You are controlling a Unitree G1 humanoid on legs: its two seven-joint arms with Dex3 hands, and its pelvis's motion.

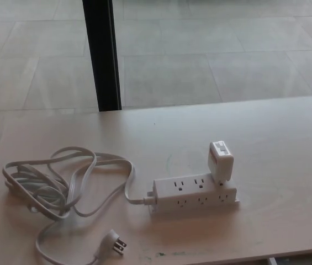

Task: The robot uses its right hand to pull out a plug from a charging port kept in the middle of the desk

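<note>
Head view: looking down on a pale wooden desk [288, 143], with a tiled floor [211, 49] lying beyond its far edge.
Far left, cord: a white power cord [51, 182] is lying in loose, overlapping loops on the desk, taking up most of the left side.
Cord's free end: a white wall plug [115, 243] with bare metal prongs is resting near the front edge, prongs pointing right, touching nothing but the desk.
Upper left of centre: a black post [101, 55] is standing upright behind the desk's far edge, cutting across the floor tiles.
Cord's other end: it is running right into the left end of the power strip.
Centre: a white power strip [194, 194] is lying lengthwise, slightly angled, with two rows of sockets facing up and forward.
Centre right, task's thing: a white charger plug [220, 161] is sitting in the rightmost socket of the strip's upper row, standing up and tilting a little, its top face showing a small grey mark.
Right side: bare desk surface is stretching to the picture's edge.
Left hand: not showing, so its state cannot be told.
Right hand: not showing either, so its fingers cannot be judged.
</note>
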